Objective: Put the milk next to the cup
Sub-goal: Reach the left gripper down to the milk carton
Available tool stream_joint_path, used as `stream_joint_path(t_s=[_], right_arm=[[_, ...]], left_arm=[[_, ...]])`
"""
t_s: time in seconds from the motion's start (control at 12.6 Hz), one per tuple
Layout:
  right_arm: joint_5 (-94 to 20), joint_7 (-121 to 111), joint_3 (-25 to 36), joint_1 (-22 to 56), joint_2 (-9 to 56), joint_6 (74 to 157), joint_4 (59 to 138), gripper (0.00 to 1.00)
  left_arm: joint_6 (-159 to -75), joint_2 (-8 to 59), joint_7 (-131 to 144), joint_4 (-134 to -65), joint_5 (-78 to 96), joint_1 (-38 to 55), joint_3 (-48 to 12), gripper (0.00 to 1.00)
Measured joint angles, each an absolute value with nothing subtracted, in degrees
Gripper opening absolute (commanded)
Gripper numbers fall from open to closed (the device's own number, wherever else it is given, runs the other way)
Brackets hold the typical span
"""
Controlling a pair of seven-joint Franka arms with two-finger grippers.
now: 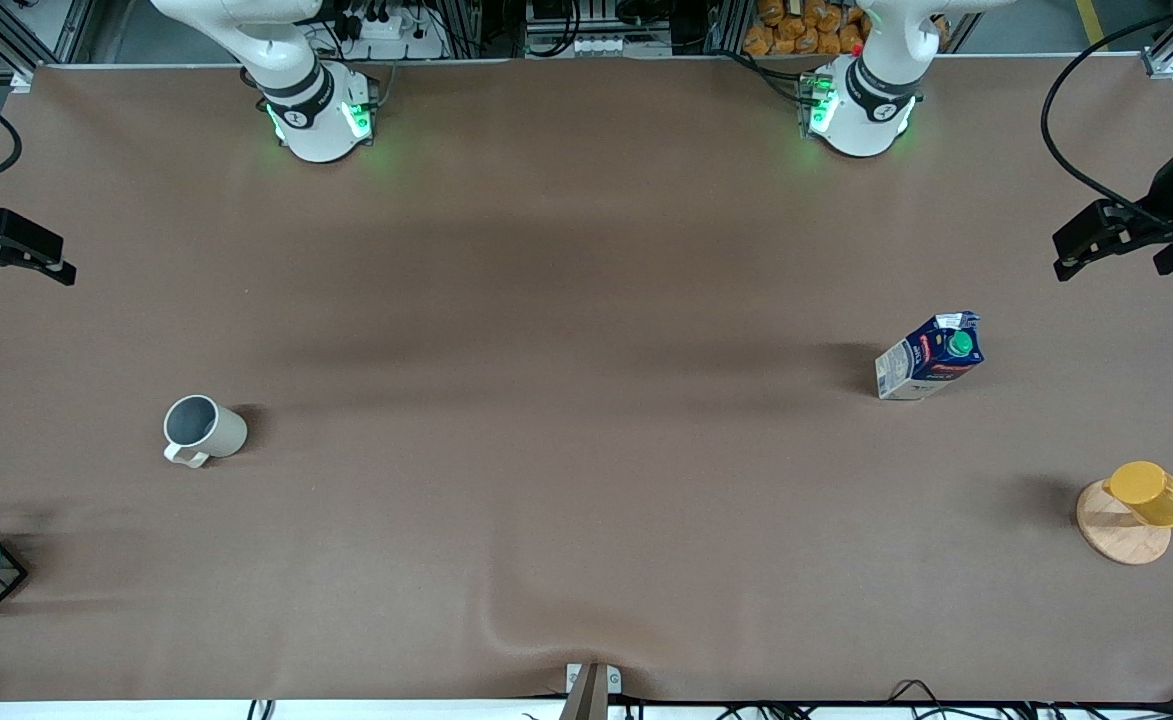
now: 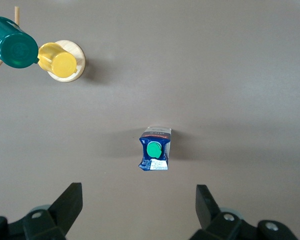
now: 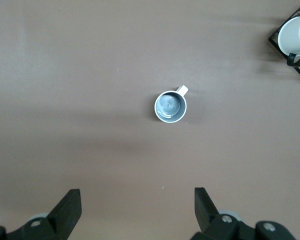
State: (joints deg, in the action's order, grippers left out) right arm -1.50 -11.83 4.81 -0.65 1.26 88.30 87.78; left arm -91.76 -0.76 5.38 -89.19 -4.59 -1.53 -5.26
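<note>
Brown tabletop (image 1: 586,500) is carrying the milk (image 1: 931,357) toward the left arm's end and the cup (image 1: 202,430) toward the right arm's — well apart, nothing moved yet. Left gripper (image 2: 139,207) and right gripper (image 3: 137,207) are hanging wide, empty, above them.

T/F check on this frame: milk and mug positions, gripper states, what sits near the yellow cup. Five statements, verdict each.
1. The milk stands upright at the left arm's end of the table. True.
2. The cup lies on its side. False: it stands upright, opening up, as the right wrist view shows.
3. The left gripper is shut on the milk. False: it is open, up over the table, holding nothing.
4. The right gripper is open, with the cup in its wrist view. True.
5. The yellow cup sits beside the beige cup. False: it hangs on a wooden stand at the left arm's end.
</note>
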Motion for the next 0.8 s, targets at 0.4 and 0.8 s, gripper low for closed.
stream_joint_path(t_s=[0.4,0.8], right_arm=[[-1.2,-11.8,4.9,-0.6,-0.2,87.6,88.2,1.00],[-1.1,-11.8,4.9,-0.6,-2.3,87.1,89.6,1.00]], left_arm=[[-91.0,-0.3,5.4,-89.2,-4.6,-1.7,-4.8,1.00],[-89.8,3.1,5.4,-91.7,-4.6,-1.7,-4.8,1.00]])
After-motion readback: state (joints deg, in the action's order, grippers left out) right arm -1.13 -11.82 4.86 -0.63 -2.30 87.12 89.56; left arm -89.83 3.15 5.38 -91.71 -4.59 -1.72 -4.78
